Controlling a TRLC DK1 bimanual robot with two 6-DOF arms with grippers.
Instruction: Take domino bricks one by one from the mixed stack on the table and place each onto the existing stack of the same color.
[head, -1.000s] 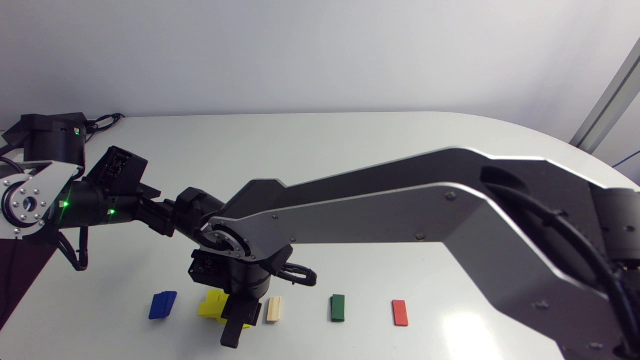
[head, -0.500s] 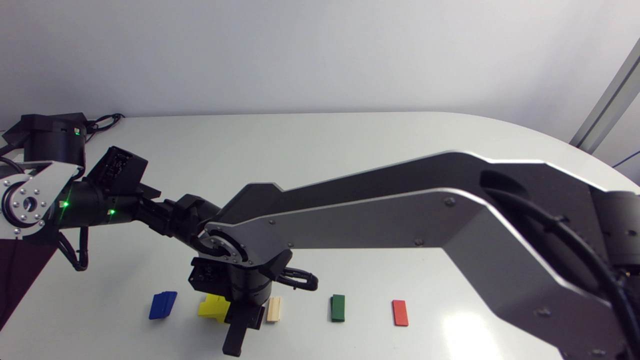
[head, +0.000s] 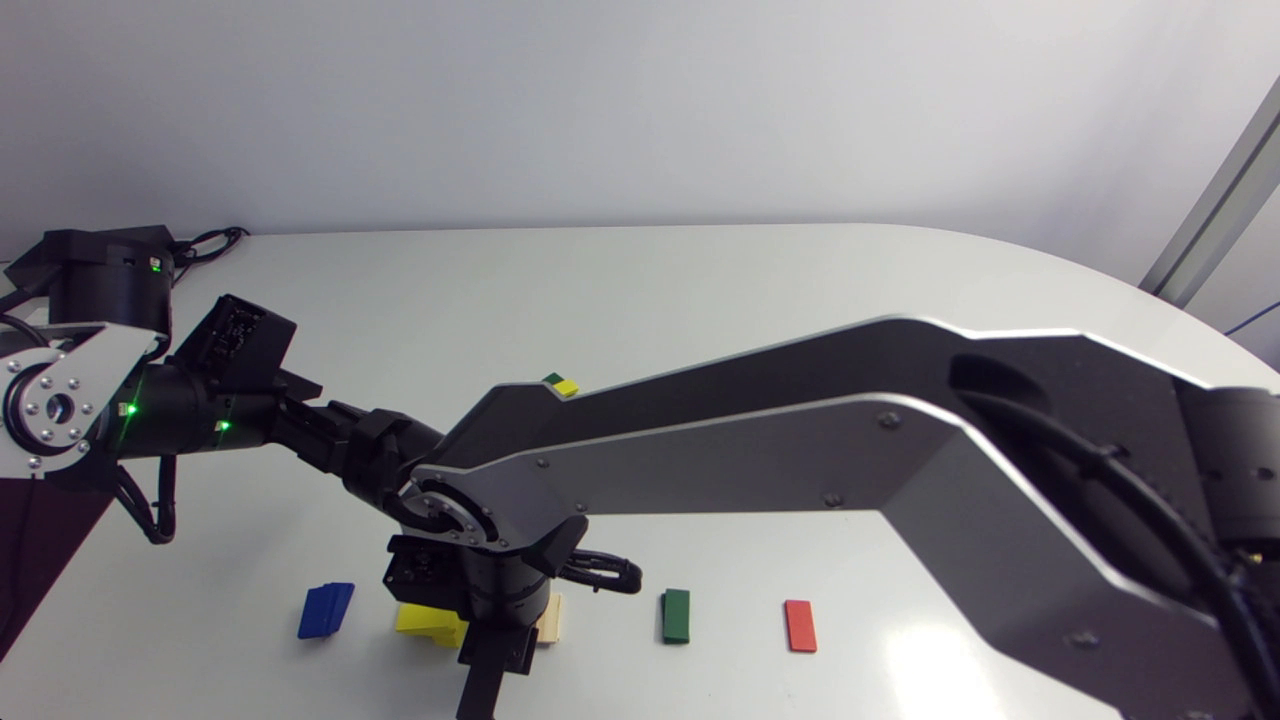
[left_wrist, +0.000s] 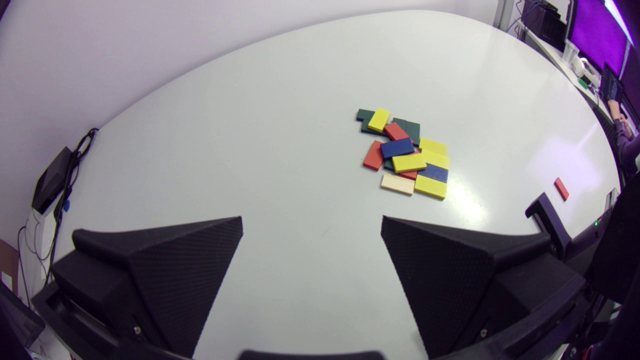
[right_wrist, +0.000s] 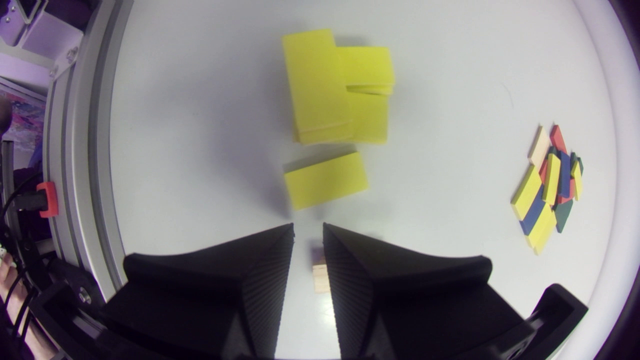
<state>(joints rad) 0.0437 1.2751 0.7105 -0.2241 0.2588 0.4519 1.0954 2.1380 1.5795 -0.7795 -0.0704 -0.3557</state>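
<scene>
The yellow stack is untidy, its bricks shifted against each other. One loose yellow brick lies flat on the table between that stack and my right gripper, just ahead of the fingertips. The right gripper is shut with nothing in it; a wooden brick shows under the slit between its fingers. From above, the right gripper hangs at the table's front edge beside the yellow stack. The mixed stack lies ahead of my left gripper, which is open and empty.
A row along the front holds the blue stack, the wooden stack partly behind the right wrist, the green stack and a red brick. My right arm hides most of the mixed stack.
The right gripper has closed and drawn back toward the table's front edge, away from the yellow stack. The right forearm shifted, uncovering a corner of the mixed stack. The left arm barely moved.
</scene>
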